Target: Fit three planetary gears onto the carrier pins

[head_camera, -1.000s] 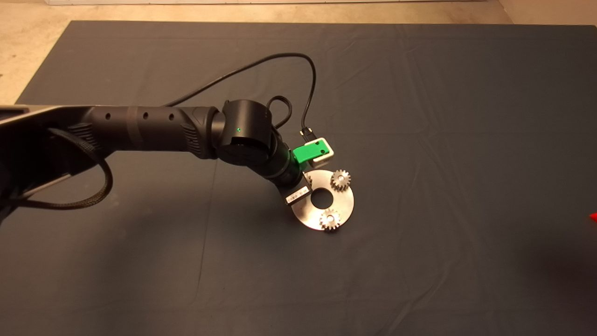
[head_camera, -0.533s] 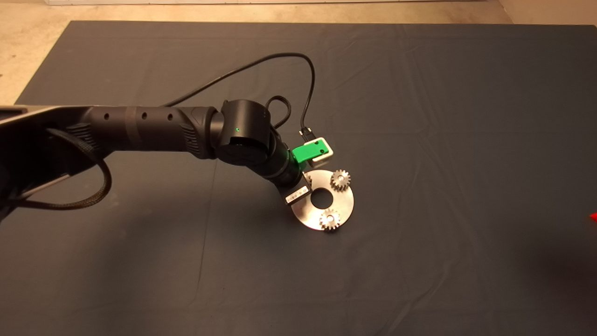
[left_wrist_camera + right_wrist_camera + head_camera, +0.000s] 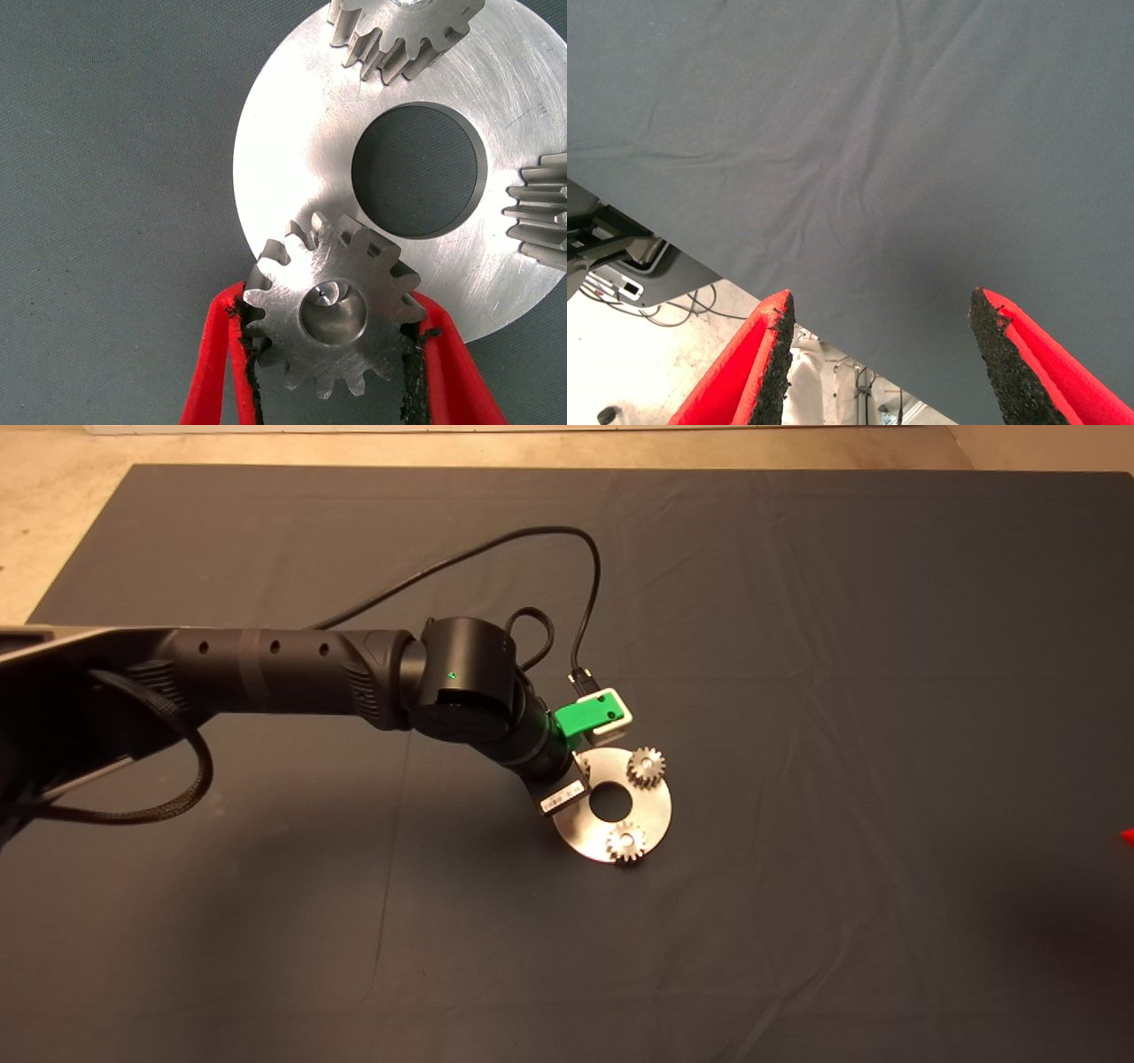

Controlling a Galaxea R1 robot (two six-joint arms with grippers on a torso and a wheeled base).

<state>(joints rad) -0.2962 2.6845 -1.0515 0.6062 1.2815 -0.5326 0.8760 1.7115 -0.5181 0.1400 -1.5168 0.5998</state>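
My left gripper (image 3: 330, 359) clamped the third gear (image 3: 332, 305) over the pin (image 3: 329, 293) at the disc's (image 3: 292, 150) nine o'clock; my right gripper (image 3: 879, 354) idled open.

Two steel planetary gears (image 3: 647, 766) already sit on their carrier pins (image 3: 329, 294) on the far and near right, third gear (image 3: 334, 312) over the last pin at the left edge.

Table cover: we see a dark grey mat (image 3: 886, 646) with soft creases.
Floor: we see pale beige ground (image 3: 53, 522) beyond the mat's far edge.
Under the table: we glimpse cables (image 3: 673, 310) on a light floor.
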